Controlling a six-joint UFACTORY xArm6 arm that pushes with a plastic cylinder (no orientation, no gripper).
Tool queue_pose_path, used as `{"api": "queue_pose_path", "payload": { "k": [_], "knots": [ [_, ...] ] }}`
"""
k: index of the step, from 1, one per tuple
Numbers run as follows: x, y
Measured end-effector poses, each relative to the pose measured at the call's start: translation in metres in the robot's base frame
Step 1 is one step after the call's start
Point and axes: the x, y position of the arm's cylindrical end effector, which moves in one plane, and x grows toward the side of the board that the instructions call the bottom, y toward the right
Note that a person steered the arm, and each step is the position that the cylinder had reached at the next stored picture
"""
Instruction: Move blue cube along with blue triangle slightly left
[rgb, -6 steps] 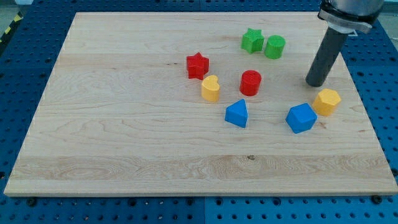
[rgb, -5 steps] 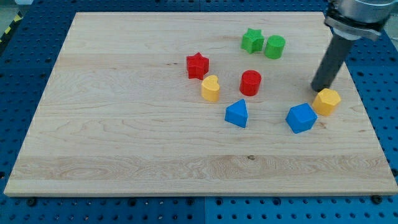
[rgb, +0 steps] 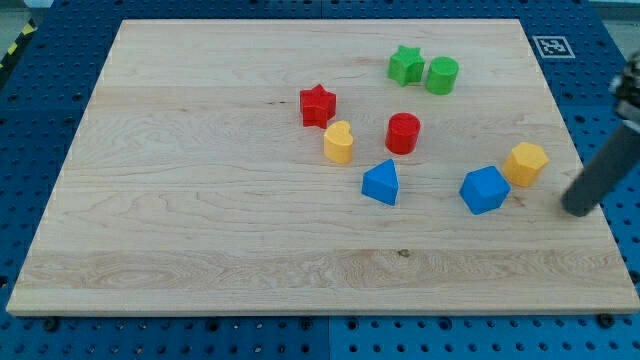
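The blue cube lies on the wooden board at the view's right, touching or nearly touching a yellow block at its upper right. The blue triangle lies about a hundred pixels to the cube's left, near the board's middle. My tip is blurred and stands at the board's right edge, to the right of the blue cube and below and right of the yellow block, touching neither.
A red cylinder and a yellow heart-like block lie above the blue triangle. A red star lies further up left. A green star and green cylinder lie near the view's top.
My tip has moved from above the yellow block down and to the right, round to the board's right edge. No block has moved.
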Motion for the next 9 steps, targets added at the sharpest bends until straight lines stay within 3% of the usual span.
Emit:
{"api": "queue_pose_path", "payload": {
  "k": [3,7,9],
  "knots": [
    [-0.006,-0.097],
    [-0.026,-0.132],
    [-0.026,-0.208]
  ]
}}
